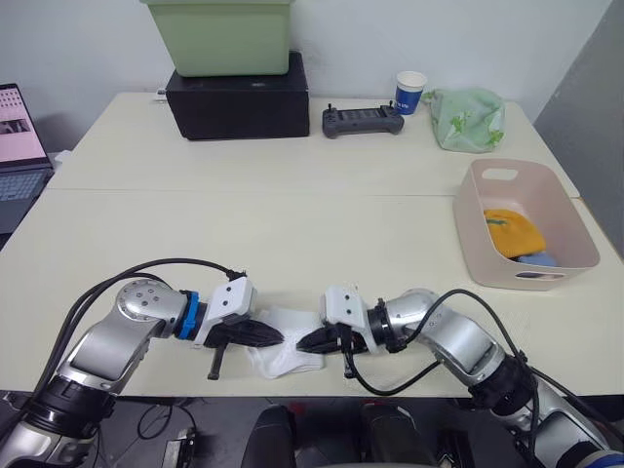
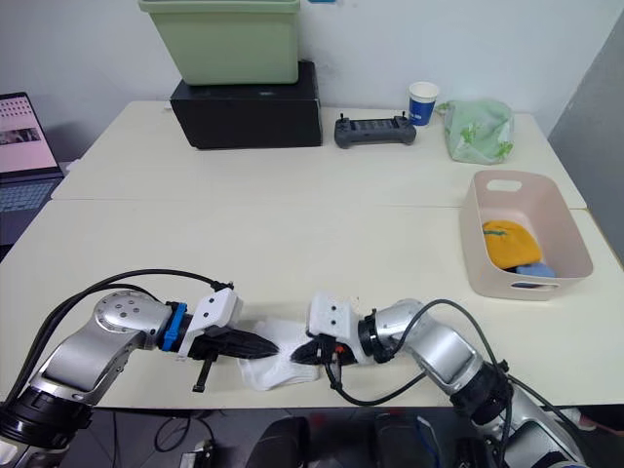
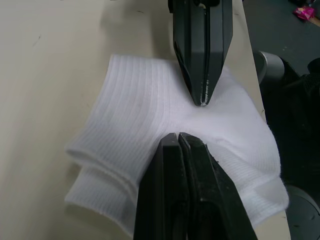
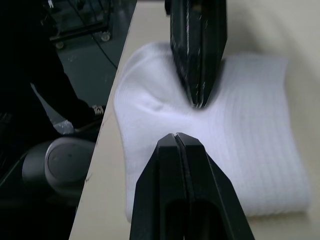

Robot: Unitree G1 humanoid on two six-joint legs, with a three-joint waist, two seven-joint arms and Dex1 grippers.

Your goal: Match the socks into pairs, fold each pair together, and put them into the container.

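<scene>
The white socks (image 1: 286, 353) lie at the near edge of the table (image 1: 292, 224). The left claw (image 1: 277, 337) and the right claw (image 1: 302, 343) point at each other, both tips on the socks. The pink container (image 1: 525, 222) holds an orange sock (image 1: 513, 232) and a blue sock (image 1: 538, 259).

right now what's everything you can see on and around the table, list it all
white socks: stacked pile, white, near table edge between both hands
pink basket: one, pale pink, right side of table
orange sock: mustard-orange, inside the basket
blue sock: light blue, inside the basket, beside the orange
green bin: one, green, on the black box
black box: one, black, far side of table
controller: one, dark, far side
paper cup: one, blue and white, far side
cloth bag: one, pale green, far right
laptop: one, open, far left
table: one, cream
left hand: shut, tip over white socks
right hand: shut, tip over white socks
</scene>
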